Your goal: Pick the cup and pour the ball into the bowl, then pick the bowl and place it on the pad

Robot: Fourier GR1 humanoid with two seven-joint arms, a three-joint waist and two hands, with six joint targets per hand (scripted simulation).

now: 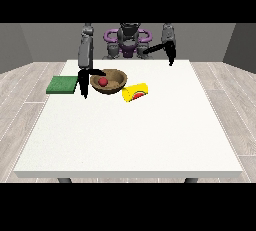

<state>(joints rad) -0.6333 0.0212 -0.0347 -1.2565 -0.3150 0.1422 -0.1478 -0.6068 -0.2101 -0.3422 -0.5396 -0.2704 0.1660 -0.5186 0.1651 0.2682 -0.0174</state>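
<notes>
The near half of the large white table (130, 145) shows only its flat top, filling the lower middle of the frame.

Further back, just above frame centre, a yellow cup with a red and green mark on its side (135, 92) lies tipped over on the table surface, its open mouth turned toward the left of the frame. It sits just right of and slightly nearer than a brown wooden bowl (108, 81), close beside the bowl's rim; contact between the two cannot be confirmed.

The bowl stands upright on the table, left of centre. A small red ball (103, 81) rests inside it, toward the left portion of the basin.

The hand at the view's left (85, 81) hangs down at the bowl's left edge, a thumb or finger reaching across to the rim; whether it grips the bowl or is open cannot be told.

Left of that hand, a flat green rectangular pad (63, 85) lies at the table's left edge, apart from the bowl.

Furthest back, at upper right, the hand at the view's right (171, 55) is raised over the table's far edge, holding nothing; the set of its fingers cannot be told.
</notes>
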